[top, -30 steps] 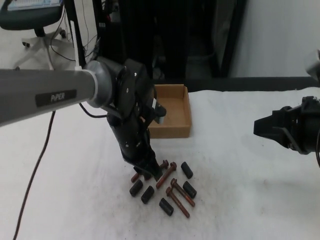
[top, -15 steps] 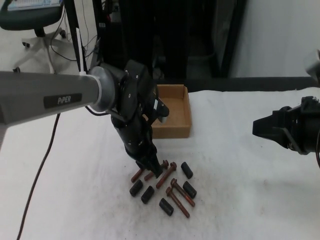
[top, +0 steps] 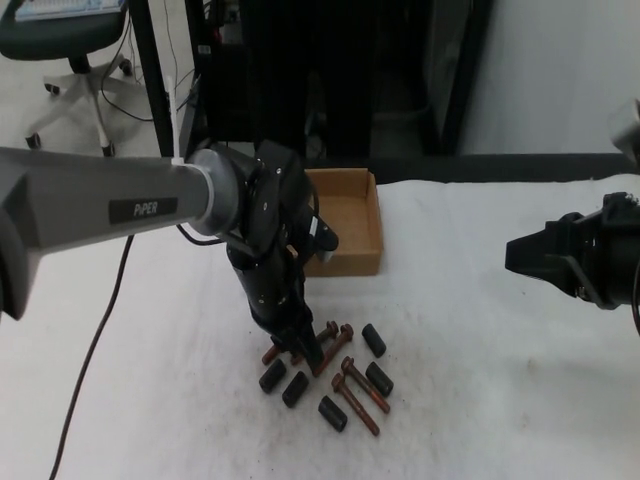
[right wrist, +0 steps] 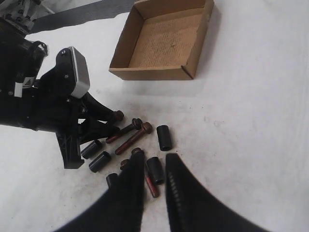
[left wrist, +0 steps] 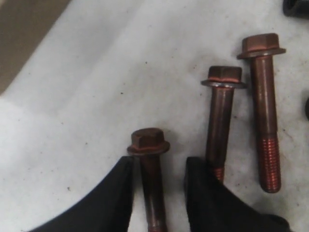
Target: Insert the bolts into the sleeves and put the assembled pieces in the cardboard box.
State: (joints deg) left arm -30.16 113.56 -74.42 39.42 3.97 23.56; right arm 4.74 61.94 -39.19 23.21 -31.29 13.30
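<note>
Several rust-brown bolts (top: 345, 372) and short black sleeves (top: 295, 388) lie loose on the white cloth in front of the cardboard box (top: 345, 262). My left gripper (left wrist: 159, 166) is down among them, open, its two fingers on either side of one bolt's (left wrist: 149, 145) shank, with a small gap still showing. Two more bolts (left wrist: 219, 116) lie beside it. The high view shows this left gripper (top: 300, 352) at the left end of the pile. My right gripper (right wrist: 154, 158) hangs open and holds nothing, above the cloth off to the right (top: 515, 255).
The cardboard box (right wrist: 149, 72) holds nothing and stands just behind the pile. The left arm's grey link (top: 100, 210) crosses the left of the bench. White cloth (top: 500, 400) lies bare to the right and front of the pile.
The left arm has shifted a little to the right and settled lower onto the bolts at the pile's left end. The right arm has kept still.
</note>
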